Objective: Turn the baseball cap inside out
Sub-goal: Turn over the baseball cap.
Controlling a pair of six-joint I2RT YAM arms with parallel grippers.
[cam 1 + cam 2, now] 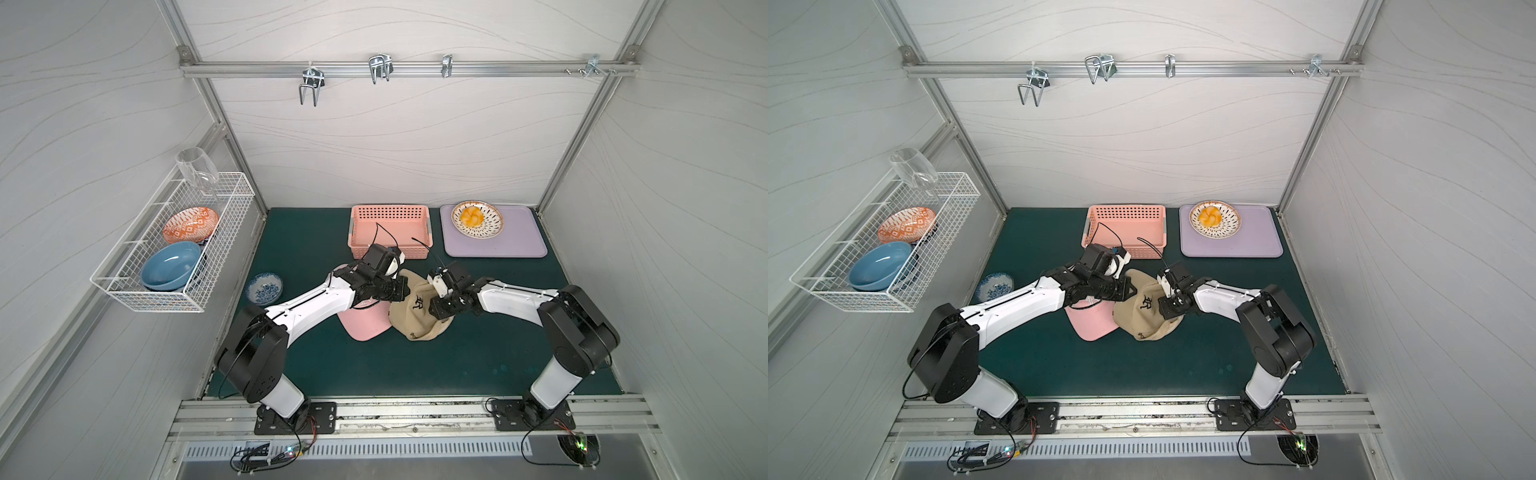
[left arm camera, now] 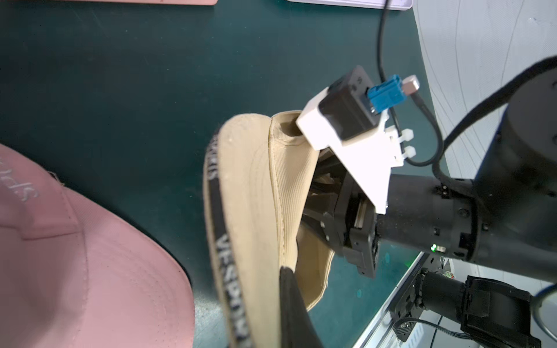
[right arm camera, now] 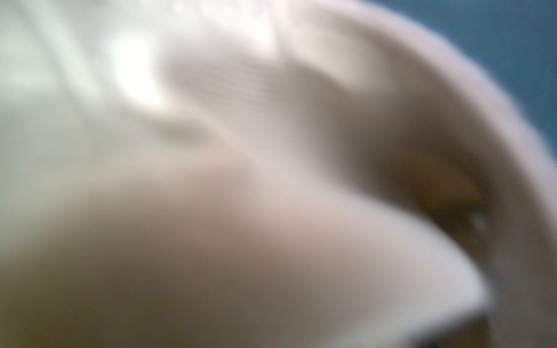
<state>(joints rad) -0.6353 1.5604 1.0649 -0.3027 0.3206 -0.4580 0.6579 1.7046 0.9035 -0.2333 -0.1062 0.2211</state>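
A beige baseball cap [image 1: 417, 318] [image 1: 1142, 318] with a black emblem is held just above the green mat at mid-table, between my two arms. My left gripper [image 1: 408, 293] [image 1: 1133, 289] is shut on its rim; in the left wrist view a dark finger [image 2: 294, 304] presses the rim beside the black lettered band of the cap [image 2: 250, 195]. My right gripper [image 1: 441, 316] [image 1: 1173, 315] reaches into the cap from the other side. Its fingertips are hidden by the fabric. The right wrist view holds mostly blurred beige cloth [image 3: 271, 211].
A pink cap [image 1: 365, 324] [image 2: 90, 256] lies under my left arm, touching the beige one. Behind stand a pink basket [image 1: 390, 245] and a lilac tray [image 1: 519, 243] bearing a plate [image 1: 494, 226], and at the left a small blue patterned dish [image 1: 265, 287]. A wire rack [image 1: 174, 299] hangs on the left wall.
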